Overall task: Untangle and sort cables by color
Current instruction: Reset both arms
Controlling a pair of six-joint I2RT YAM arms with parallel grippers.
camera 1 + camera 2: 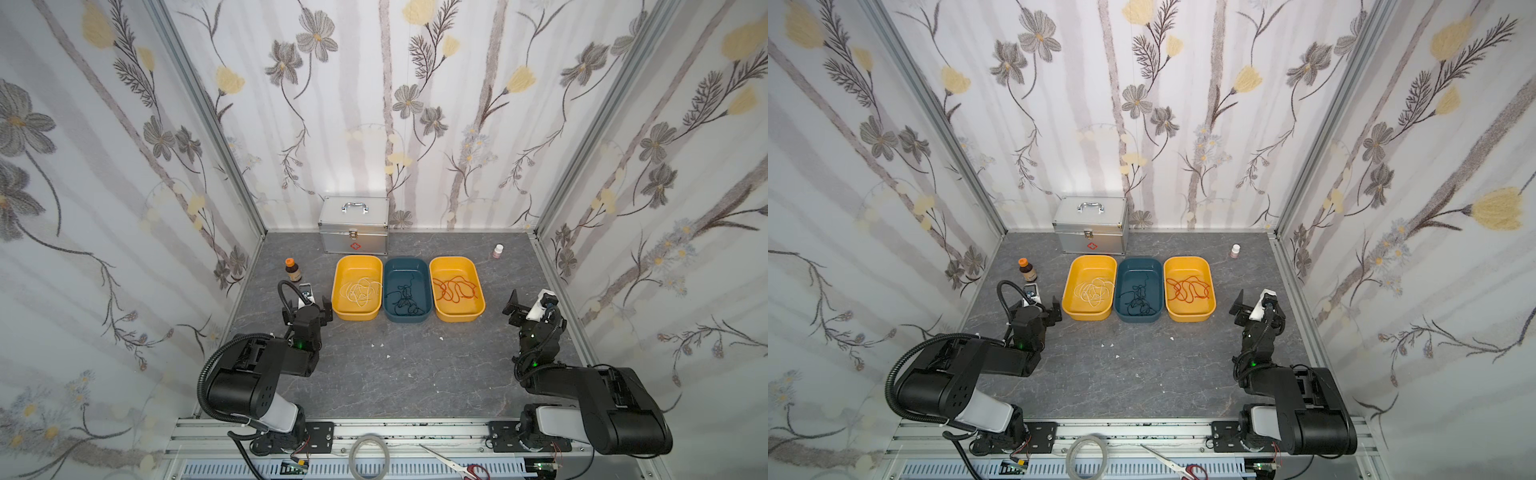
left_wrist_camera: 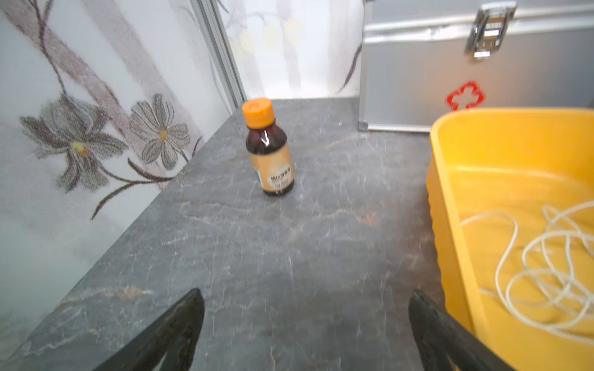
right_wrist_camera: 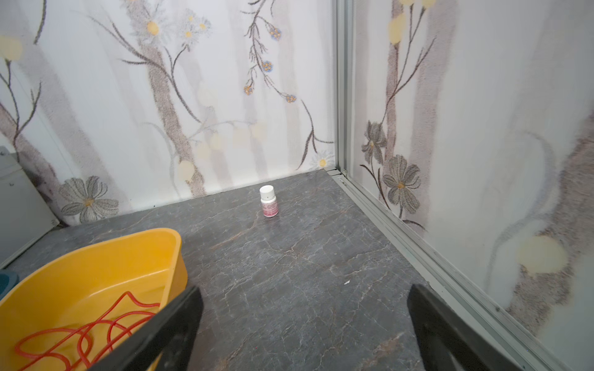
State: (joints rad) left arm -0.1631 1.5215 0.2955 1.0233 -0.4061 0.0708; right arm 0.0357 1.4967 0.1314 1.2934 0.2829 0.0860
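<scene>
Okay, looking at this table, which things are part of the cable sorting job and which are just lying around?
Part of the job:
white cable in a yellow tray
black cable in the blue tray
red cable in the other yellow tray

Just lying about:
metal case
brown bottle
small white bottle
tape ring
scissors

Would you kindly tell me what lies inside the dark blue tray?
Black cable lies tangled on the floor of the dark blue tray; nothing else shows. Its near inner wall is hidden behind the rim.
</scene>
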